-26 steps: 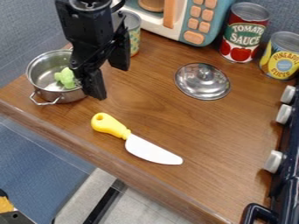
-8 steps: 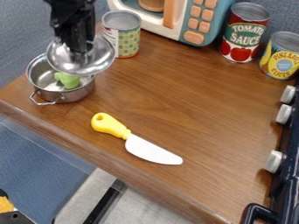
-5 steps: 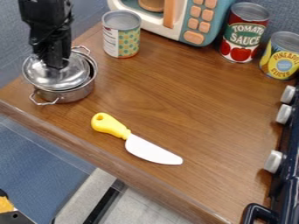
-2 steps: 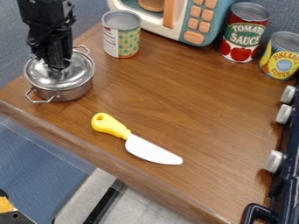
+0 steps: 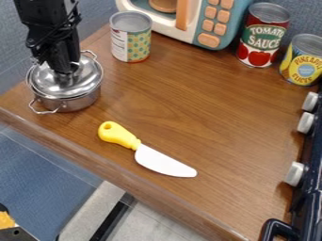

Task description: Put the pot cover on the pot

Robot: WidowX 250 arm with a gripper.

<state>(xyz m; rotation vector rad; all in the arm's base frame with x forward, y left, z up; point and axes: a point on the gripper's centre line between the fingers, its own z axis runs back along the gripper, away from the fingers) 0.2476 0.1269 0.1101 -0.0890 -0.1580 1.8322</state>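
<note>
Camera view: the pot cover point(image 5: 52, 85) lies over the pot point(image 5: 76, 102), with the black gripper point(image 5: 65, 72) at its top

At the upper left of a brown wood-look counter point(image 5: 189, 103), a small silver pot stands upright. Its shiny, domed cover lies over the pot's mouth; whether it is seated evenly all the way round cannot be told. Wire handles stick out from the pot's near and far sides.

The robot arm comes in from the top left corner, and its gripper hangs down at the middle of the cover. From this angle, I cannot tell whether the gripper is clenched on the cover or has released it.

In front of the pot and to its right, a toy knife point(image 5: 165, 162) lies flat, its yellow handle toward the pot and its white blade pointing to the lower right. Behind the pot and to its right is a can with a green and yellow pattern point(image 5: 132, 42). Farther back stands a blue and cream toy microwave point(image 5: 218, 23). Toward the upper right are a red can point(image 5: 261, 37) and a yellow can point(image 5: 301, 63). Pale knobs point(image 5: 294, 173) line the right edge.
</note>
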